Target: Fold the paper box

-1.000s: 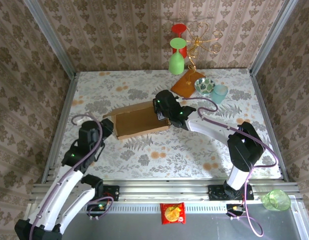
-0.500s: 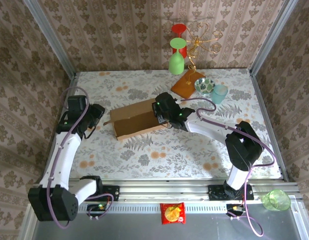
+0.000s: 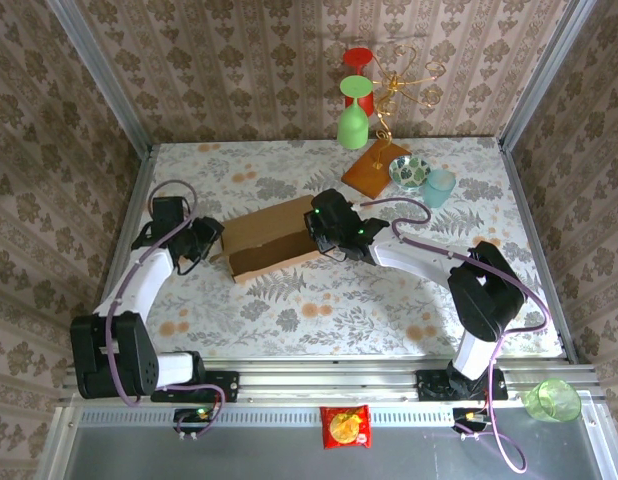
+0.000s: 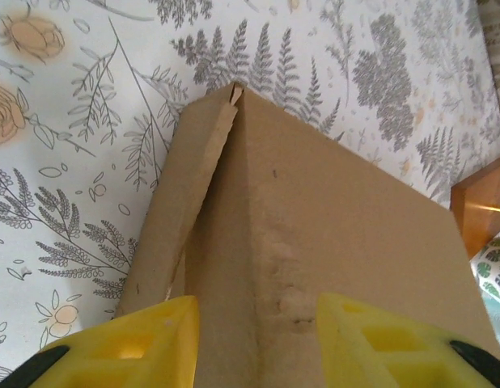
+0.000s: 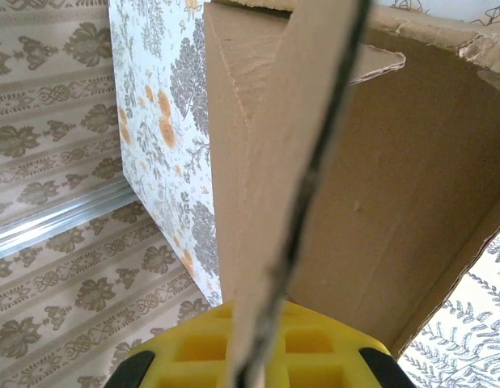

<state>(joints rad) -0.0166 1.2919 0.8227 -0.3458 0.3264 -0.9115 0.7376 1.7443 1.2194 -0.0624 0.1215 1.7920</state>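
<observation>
The plain brown corrugated cardboard paper box (image 3: 272, 238) lies partly folded on the floral-patterned table (image 3: 319, 300) left of centre, the right gripper (image 3: 324, 228) pinching its right-end wall while the left gripper (image 4: 258, 323) has its yellow fingers (image 4: 157, 339) spread astride the left-end fold.

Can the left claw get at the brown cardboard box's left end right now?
Probably yes: the left claw is open, its yellow fingers either side of the folded ridge of the brown corrugated cardboard box, with nothing between.
</observation>
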